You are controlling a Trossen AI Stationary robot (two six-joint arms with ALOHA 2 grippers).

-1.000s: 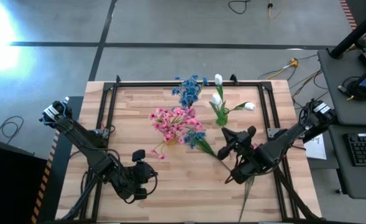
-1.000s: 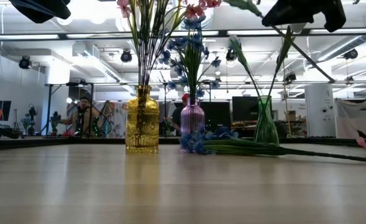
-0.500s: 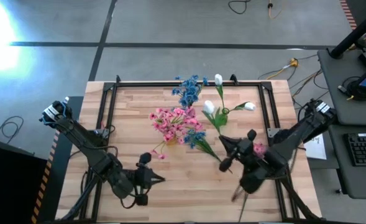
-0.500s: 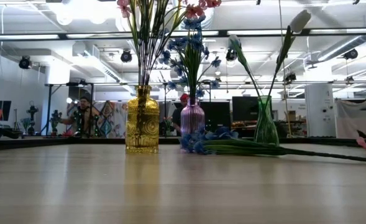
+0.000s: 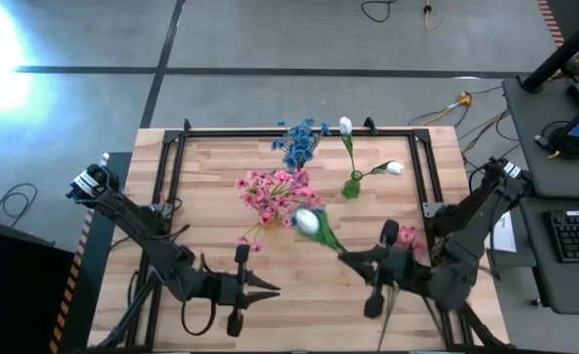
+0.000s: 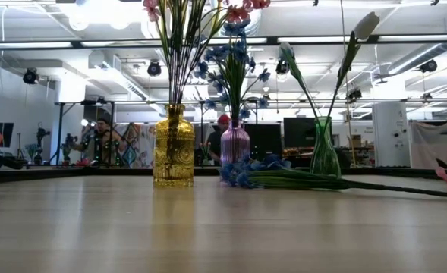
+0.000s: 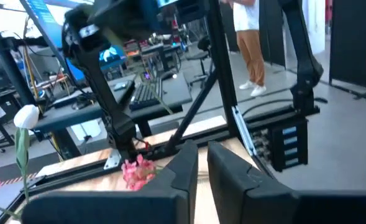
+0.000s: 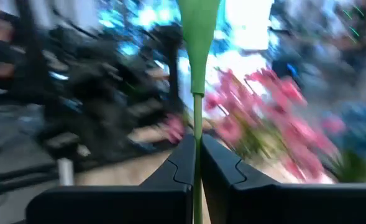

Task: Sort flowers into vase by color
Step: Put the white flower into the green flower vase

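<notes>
Wooden counter (image 5: pixel 220 197) carries three vases: yellow (image 6: pixel 173 147), purple (image 6: pixel 234 144), green (image 6: pixel 324 150). Right gripper (image 5: pixel 373 280), jaws clamped on a white tulip's (image 5: pixel 308 222) stem, holds it above the near counter. Left gripper (image 5: pixel 260 289) hovers near-front, jaws almost together, empty.

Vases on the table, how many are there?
3, lined along the far side in the low view: a yellow vase, a purple vase and a green vase. None looks hidden.
</notes>
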